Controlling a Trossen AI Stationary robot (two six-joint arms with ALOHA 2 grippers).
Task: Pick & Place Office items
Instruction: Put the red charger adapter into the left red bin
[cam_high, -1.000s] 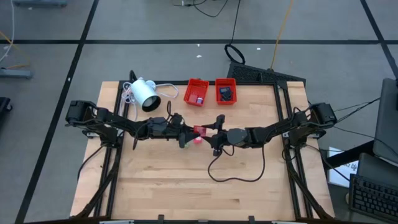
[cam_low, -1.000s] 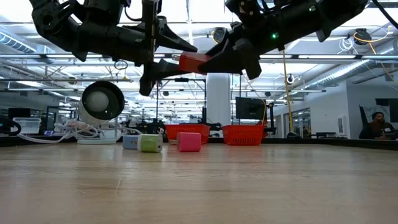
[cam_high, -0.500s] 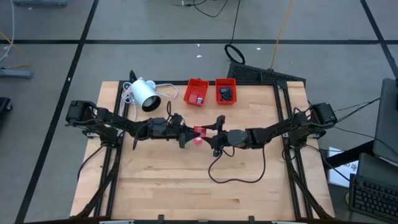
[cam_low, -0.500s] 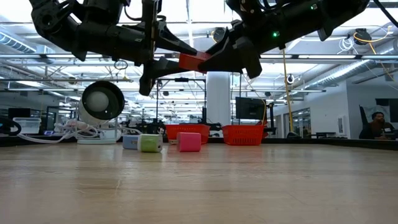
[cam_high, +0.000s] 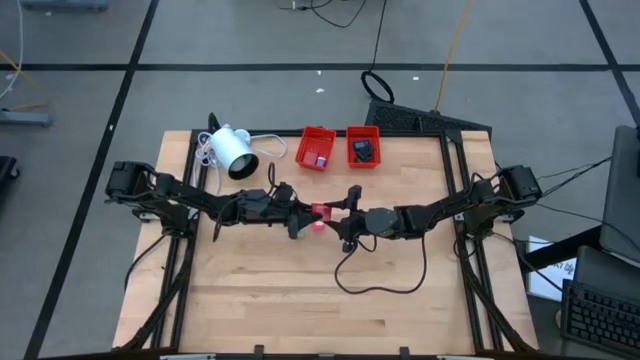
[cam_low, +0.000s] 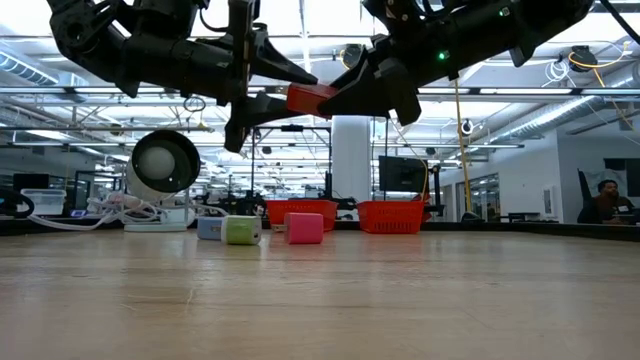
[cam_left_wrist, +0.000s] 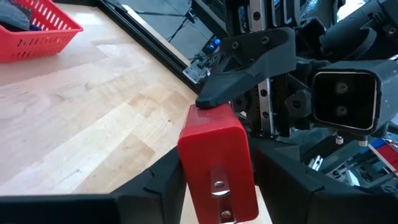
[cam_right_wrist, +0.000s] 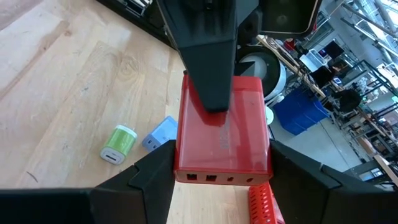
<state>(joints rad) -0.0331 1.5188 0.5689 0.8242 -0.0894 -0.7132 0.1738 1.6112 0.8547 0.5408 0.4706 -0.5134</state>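
A red block (cam_low: 310, 98) hangs high above the table's middle, between my two grippers. My left gripper (cam_low: 290, 92) reaches it from the table's left and my right gripper (cam_low: 345, 95) from the right, each shut on one end. The two grips are turned crosswise to each other. On the table below rest a pink block (cam_low: 303, 228), a green block (cam_low: 241, 231) and a pale blue block (cam_low: 210, 228), each on its underside. My left gripper pinches the red block's left end (cam_left_wrist: 186, 180) between its two fingers, one on each of two opposite faces. The fingers come nearly level from the table's left, along the block. The block is lifted clear, roughly level. My right gripper pinches the block's other end by its two narrow sides (cam_right_wrist: 183, 155) between its two fingers. The fingers come nearly level from the table's right, along the block. The block hangs clear of the table.
Two red trays (cam_high: 317, 147) (cam_high: 363, 146) stand at the table's far edge, each with small pieces inside. A white lamp-like device (cam_high: 232, 150) with its cable lies at the far left. A black cable (cam_high: 380, 285) loops over the wood near the right arm.
My left gripper's fingers have drawn in on the red block a little. Both arms and the block have kept their place.
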